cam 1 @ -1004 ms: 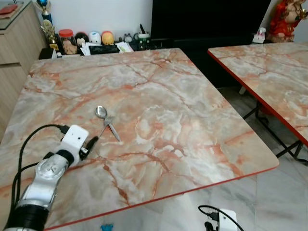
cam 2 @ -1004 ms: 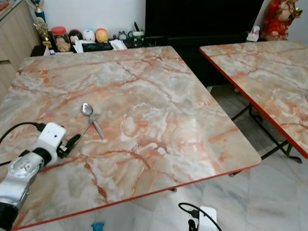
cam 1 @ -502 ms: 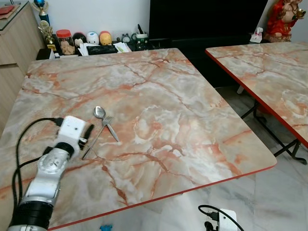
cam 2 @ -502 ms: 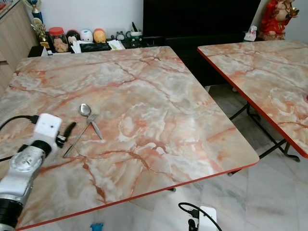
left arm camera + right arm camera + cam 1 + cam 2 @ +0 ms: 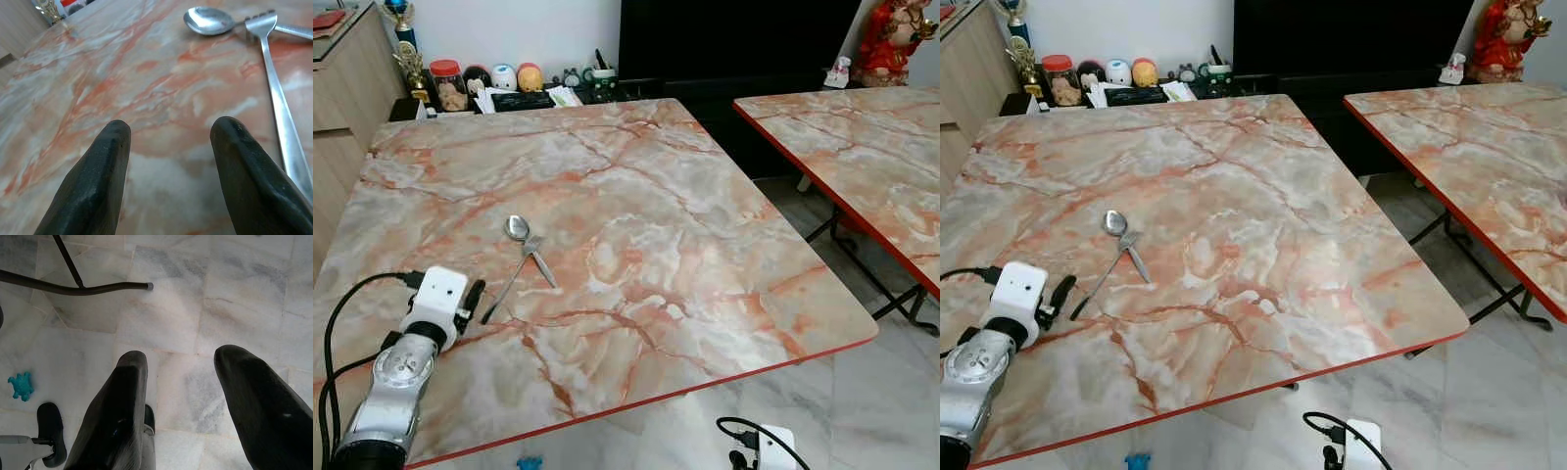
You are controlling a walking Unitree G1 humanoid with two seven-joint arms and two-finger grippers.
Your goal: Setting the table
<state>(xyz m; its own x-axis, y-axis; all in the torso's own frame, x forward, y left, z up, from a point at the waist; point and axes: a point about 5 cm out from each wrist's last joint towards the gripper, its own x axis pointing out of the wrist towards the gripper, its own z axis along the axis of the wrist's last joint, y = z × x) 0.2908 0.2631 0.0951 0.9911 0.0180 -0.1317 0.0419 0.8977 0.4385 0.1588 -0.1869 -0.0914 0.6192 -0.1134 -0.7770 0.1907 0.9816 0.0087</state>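
The left gripper (image 5: 168, 142) hovers low over the near-left part of the marble-patterned table (image 5: 636, 166), its two black fingers (image 5: 93, 186) spread apart with nothing between them. Just beside it lies a fork (image 5: 512, 274), its handle end nearest the fingertips and its tines pointing away toward the far side of the table. In the left wrist view the fork's handle (image 5: 283, 132) runs alongside one finger, apart from it. A spoon (image 5: 530, 247) lies with its bowl up next to the fork's tines, its handle crossing under or against the fork's head, so the two pieces form a narrow V; I cannot tell which lies on top.

The right gripper (image 5: 178, 396) hangs below the table edge over the pale marble floor (image 5: 234, 298), fingers parted and holding nothing. A small blue toy (image 5: 20, 385) lies on the floor near it, and a dark metal table leg (image 5: 73, 286) crosses the tiles.

Beyond the table, a low shelf carries a jar with a red lid (image 5: 449, 82), small round figures (image 5: 505, 76) and papers. A trophy (image 5: 409, 59) stands beside a wooden cabinet (image 5: 347, 78). A second marble-patterned table (image 5: 862, 147) stands to the right, well apart, with a red figurine (image 5: 891, 39) behind it.
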